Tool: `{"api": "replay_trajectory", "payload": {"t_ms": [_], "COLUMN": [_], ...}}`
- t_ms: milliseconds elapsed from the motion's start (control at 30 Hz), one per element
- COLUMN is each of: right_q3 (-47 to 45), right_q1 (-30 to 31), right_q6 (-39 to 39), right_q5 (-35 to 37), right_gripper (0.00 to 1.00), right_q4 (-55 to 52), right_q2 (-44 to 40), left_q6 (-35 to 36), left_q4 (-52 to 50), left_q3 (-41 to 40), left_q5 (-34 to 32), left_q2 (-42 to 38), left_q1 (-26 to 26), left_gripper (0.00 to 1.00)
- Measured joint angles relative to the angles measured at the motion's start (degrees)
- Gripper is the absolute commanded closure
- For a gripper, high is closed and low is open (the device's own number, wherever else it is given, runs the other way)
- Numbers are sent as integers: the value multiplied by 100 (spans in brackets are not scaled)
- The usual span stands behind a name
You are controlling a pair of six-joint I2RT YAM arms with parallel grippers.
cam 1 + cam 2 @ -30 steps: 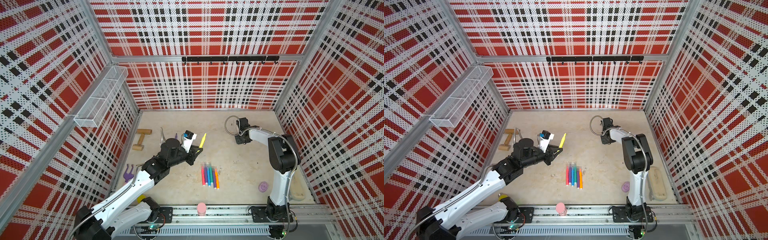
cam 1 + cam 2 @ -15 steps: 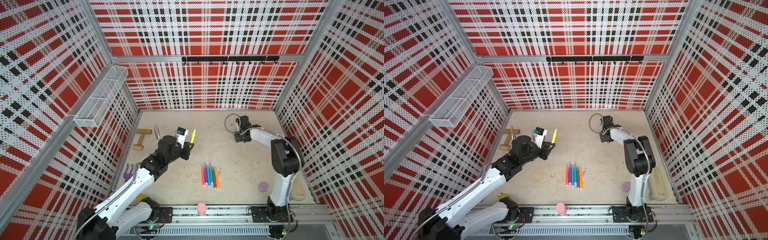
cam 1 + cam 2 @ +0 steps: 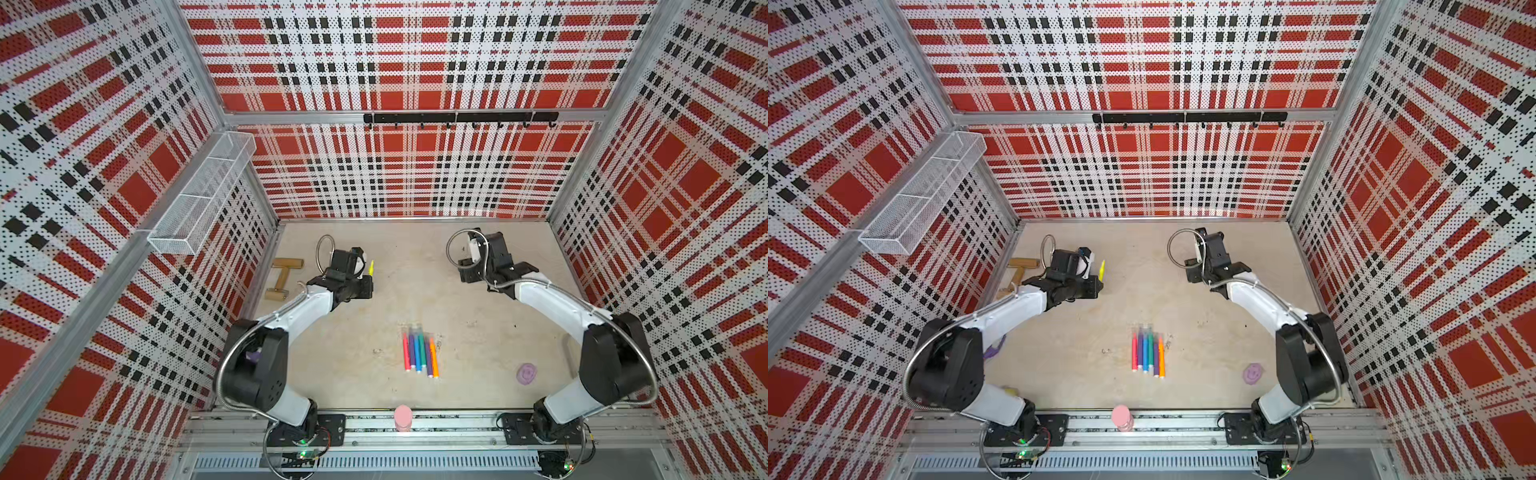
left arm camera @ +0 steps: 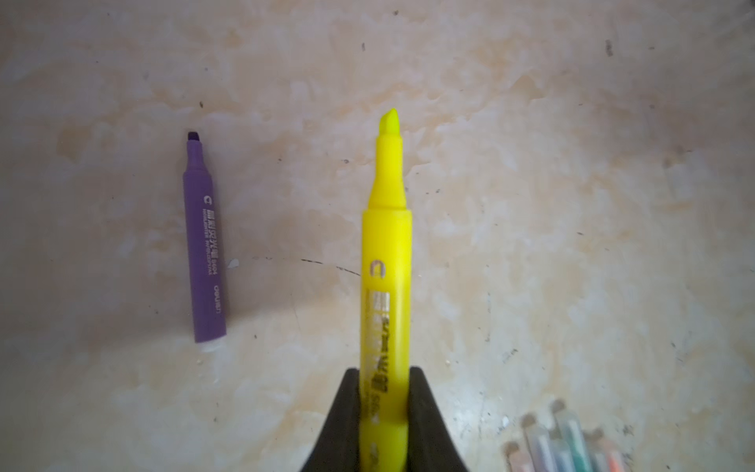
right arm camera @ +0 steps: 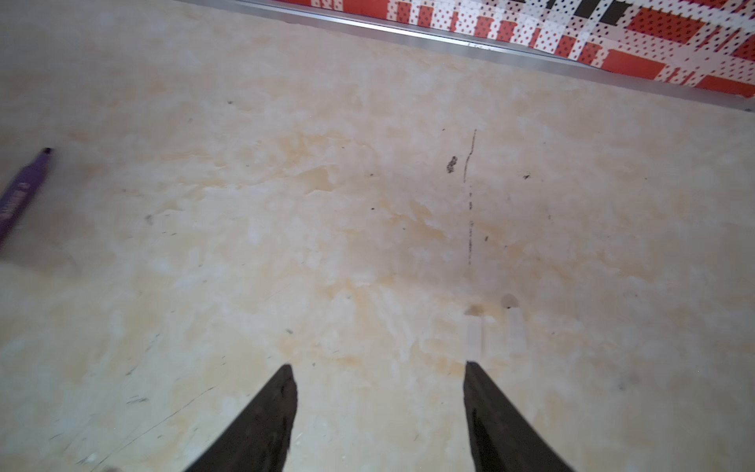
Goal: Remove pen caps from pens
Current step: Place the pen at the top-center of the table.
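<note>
My left gripper (image 4: pixel 385 372) is shut on the barrel of a yellow pen (image 4: pixel 386 261) whose bare tip points away from it; both top views show this pen (image 3: pixel 371 268) (image 3: pixel 1102 269) raised at the back left. An uncapped purple pen (image 4: pixel 203 245) lies on the table beside it. Several capped pens (image 3: pixel 419 352) lie in a row at mid-table, their pale pen caps (image 4: pixel 568 445) blurred. My right gripper (image 5: pixel 378 367) stands open and empty over the back right of the table (image 3: pixel 466 272). Two pale pen caps (image 5: pixel 474 332) lie just beyond one fingertip.
A wooden mallet (image 3: pixel 283 277) lies by the left wall under a wire basket (image 3: pixel 203 199). A lilac disc (image 3: pixel 526 373) sits at the front right, a pink cylinder (image 3: pixel 402 417) on the front rail. A purple fork (image 3: pixel 994 349) is half hidden under the left arm.
The left arm has carried the yellow pen to the left and toward the back wall. The right gripper's jaws have spread wider while it rose higher above the table.
</note>
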Motion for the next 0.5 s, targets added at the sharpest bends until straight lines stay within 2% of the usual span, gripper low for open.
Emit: {"api": "replay_trajectory", "payload": {"t_ms": [267,433,500], "right_q3": [-1274,-1716,-1729], "right_q1": [382,487,525], "right_q6": [490,680,706], "right_q5": [-269,-413,-468], "right_gripper": [31,31,31], "right_q4": [293,437,450], "right_q2": [-988,-1126,-1056], "left_q6": [9,24,24], "left_q4": [-437,-608,-664], "left_q3": [1150,1200,1198], "left_q5": [-442,-649,-699], "left_q2": [1314,1668,1779], "left_q1": [-26,-24,-24], "left_gripper": [97,93,86]}}
